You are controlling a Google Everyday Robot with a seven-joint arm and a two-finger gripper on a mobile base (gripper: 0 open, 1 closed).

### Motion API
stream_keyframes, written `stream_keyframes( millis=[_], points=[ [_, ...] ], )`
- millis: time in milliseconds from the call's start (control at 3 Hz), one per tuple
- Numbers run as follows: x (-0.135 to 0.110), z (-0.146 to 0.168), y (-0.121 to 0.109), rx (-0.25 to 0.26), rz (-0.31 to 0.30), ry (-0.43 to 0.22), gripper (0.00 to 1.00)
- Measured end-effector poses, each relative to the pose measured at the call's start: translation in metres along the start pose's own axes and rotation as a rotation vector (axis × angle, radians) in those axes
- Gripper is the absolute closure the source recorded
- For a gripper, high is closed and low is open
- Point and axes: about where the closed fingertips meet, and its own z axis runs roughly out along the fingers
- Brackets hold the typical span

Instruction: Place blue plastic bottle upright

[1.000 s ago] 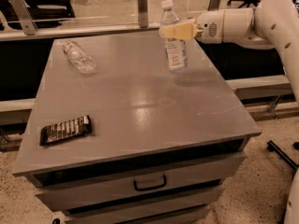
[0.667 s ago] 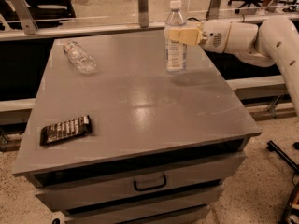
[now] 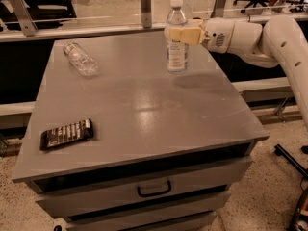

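The blue plastic bottle (image 3: 176,57) stands on the bench (image 3: 144,105), near its far right edge. My gripper (image 3: 174,32) reaches in from the bottle's right, fingers (image 3: 185,34) clasping its shoulder. Left of the bottle a smaller bottle (image 3: 81,59) lies on its side. Well nearer and further left lies a flat packet (image 3: 66,134).

Smooth grey worktop (image 3: 144,95), faintly glossy. Near far right corner, labelled bottle (image 3: 176,52) of clear plastic, clasped by matt cream pincer (image 3: 170,33). Far left corner: crinkled bottle (image 3: 81,59), clear plastic. Glossy dark packet (image 3: 66,134).
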Motion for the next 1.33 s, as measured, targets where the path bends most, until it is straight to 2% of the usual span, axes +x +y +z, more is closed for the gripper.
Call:
stream_keyframes(
  millis=[333,667,1000,1333],
  points=[
    [-0.0025,-0.0012,0.0017,-0.046,-0.060,-0.051,1.00],
    [-0.0080,-0.0111,0.0047,-0.102,-0.165,-0.156,1.00],
    [-0.0086,-0.0092,0.0064,-0.109,-0.195,-0.163,1.00],
    [-0.0061,-0.0082,0.0080,-0.106,-0.197,-0.110,1.00]
  ],
)
